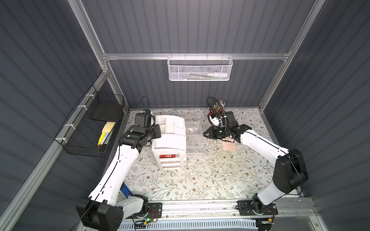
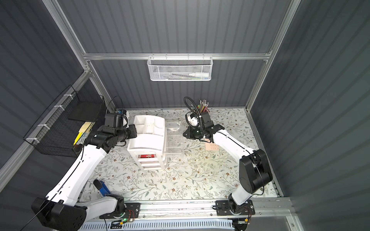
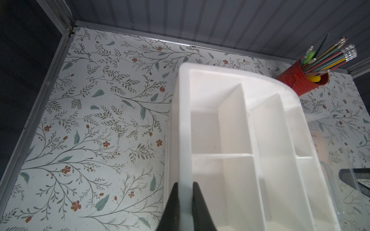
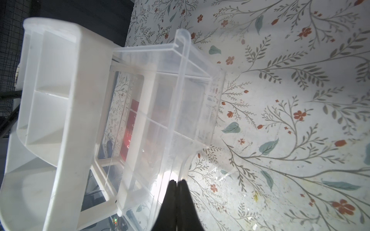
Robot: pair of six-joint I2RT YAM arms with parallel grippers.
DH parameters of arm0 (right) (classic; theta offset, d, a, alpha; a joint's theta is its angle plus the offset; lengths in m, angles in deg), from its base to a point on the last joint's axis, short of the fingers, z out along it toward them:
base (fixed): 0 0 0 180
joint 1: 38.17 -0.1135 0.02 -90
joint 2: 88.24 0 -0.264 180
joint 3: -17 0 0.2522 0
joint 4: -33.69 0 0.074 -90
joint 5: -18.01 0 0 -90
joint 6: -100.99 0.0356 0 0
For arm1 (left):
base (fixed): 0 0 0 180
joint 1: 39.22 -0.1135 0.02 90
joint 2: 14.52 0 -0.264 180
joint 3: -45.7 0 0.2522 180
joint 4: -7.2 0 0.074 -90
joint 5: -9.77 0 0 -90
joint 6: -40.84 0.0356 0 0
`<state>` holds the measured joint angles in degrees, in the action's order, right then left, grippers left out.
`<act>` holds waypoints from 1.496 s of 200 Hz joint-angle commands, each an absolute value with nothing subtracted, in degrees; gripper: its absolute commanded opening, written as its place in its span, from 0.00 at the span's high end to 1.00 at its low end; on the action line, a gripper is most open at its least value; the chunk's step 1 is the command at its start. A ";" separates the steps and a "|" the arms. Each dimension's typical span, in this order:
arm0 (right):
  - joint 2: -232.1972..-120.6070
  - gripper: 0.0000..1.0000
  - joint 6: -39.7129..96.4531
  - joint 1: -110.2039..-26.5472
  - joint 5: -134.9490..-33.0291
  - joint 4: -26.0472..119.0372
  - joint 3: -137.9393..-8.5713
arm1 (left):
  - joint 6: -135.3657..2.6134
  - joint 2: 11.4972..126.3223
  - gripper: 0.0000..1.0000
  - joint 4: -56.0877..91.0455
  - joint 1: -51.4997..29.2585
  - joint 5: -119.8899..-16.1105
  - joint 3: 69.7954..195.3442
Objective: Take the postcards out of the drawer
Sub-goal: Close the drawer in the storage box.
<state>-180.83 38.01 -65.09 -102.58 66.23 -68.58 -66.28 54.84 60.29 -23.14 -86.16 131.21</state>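
Drawer-opening step. The left hand [image 3: 185, 183] is clenched on the white organizer [image 1: 170, 138] rim, bracing. The right hand [image 4: 177, 181] is pinched shut at the clear drawer [image 1: 195, 138] lip, with the drawer out toward 3 o'clock. Inside the housing: red postcard [image 1: 167, 156]. The peach postcard [image 1: 230, 147] lies on the desk [image 1: 200, 180], 3 o'clock of the drawer. Next, likely: reach the red.

Bench [image 1: 200, 184]: off-white ground printed with grey-green branches and leaves and small rust-red flowers. Desk organiser [image 1: 170, 140]: plain white. Drawer [image 4: 180, 100]: clear, colourless. Red postcard [image 1: 167, 156]: red with white marks. Peach postcard [image 1: 230, 147]: pale peach with darker lettering. Pencil cup [image 3: 300, 80]: red; its pencils [image 3: 336, 56]: mixed colours. Wire basket [image 1: 80, 128]: black; sticky-note pads [image 1: 108, 127] in it: yellow. Mesh basket [image 1: 200, 69]: white. Walls [image 1: 190, 26]: dark grey, ribbed. My left pincer [image 3: 185, 186] and right pincer [image 4: 177, 183]: black fingers.
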 commanded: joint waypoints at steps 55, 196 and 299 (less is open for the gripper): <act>-182.08 0.94 40.39 -69.60 -103.79 62.92 -71.29 | -64.61 54.95 1.00 61.70 -22.96 -83.92 130.62; -183.86 0.94 42.79 -74.99 -103.25 60.02 -72.54 | -64.60 55.62 1.00 61.39 -22.96 -82.78 130.66; -187.77 0.94 45.17 -77.97 -104.75 55.75 -74.05 | -64.73 55.89 1.00 60.95 -22.96 -81.92 130.44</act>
<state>-186.71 44.00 -76.94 -103.56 57.75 -71.66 -66.26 55.24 59.53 -23.19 -84.63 131.17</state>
